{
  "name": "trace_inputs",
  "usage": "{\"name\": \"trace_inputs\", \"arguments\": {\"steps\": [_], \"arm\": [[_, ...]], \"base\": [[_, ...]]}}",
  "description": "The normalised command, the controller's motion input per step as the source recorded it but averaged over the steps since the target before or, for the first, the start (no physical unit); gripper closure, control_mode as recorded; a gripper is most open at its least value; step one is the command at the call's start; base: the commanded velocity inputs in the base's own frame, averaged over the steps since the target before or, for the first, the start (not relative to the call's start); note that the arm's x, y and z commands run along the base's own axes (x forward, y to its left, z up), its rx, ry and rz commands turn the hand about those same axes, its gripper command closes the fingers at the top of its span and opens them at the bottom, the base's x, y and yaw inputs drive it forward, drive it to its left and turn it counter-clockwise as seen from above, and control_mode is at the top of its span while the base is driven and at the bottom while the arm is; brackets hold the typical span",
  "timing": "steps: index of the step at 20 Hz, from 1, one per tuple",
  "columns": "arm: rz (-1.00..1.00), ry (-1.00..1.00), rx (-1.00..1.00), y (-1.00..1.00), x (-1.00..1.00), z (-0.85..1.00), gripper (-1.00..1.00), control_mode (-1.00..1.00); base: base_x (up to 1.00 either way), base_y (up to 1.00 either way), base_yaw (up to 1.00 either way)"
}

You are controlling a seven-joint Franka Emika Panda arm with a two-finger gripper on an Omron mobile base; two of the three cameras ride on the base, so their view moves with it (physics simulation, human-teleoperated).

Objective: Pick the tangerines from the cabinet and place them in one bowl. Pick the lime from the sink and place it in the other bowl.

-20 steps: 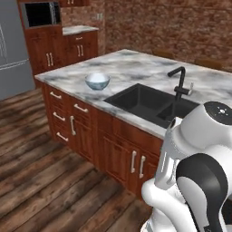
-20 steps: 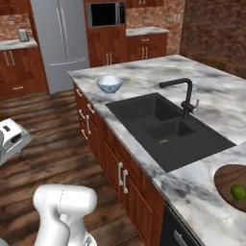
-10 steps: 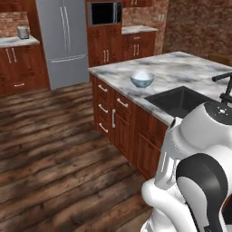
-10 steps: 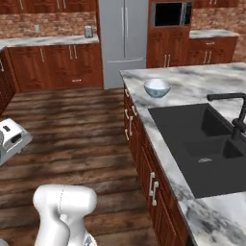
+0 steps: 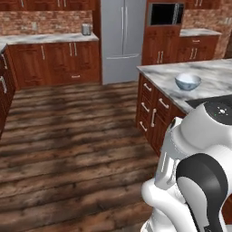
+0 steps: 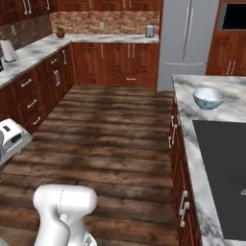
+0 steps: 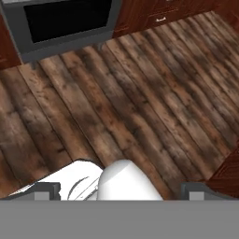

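1. The pale bowl sits on the island worktop beside the black sink; no fruit shows.
2. The jaws stand released and empty above the wood floor.
3. Drive on smoothly, arm tucked, jaws spread, toward the wall cabinet.

The arm is showing smooth, glossy white rounded shells with a black band curving around one joint. A round cap on top is carrying small white dots. Its white base is looking bulbous.
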Motion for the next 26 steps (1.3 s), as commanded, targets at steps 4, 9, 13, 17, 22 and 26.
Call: {"name": "trace_inputs", "arguments": {"steps": [4, 9, 13, 17, 22, 26], "arm": [[0.00, 0.00, 0.00, 0.00, 0.00, 0.00, -1.00, 1.00], [0.00, 0.00, 0.00, 0.00, 0.00, 0.00, -1.00, 1.00], [0.00, 0.00, 0.00, 0.00, 0.00, 0.00, -1.00, 1.00], [0.00, 0.00, 0.00, 0.00, 0.00, 0.00, -1.00, 1.00], [0.00, 0.00, 0.00, 0.00, 0.00, 0.00, -1.00, 1.00], [0.00, 0.00, 0.00, 0.00, 0.00, 0.00, -1.00, 1.00]], "base": [[0.00, 0.00, 0.50], [-0.03, -0.07, 0.44], [0.16, 0.02, 0.00], [0.97, 0.02, -0.04], [1.00, 0.00, -0.07], [1.00, 0.00, -0.08]]}}
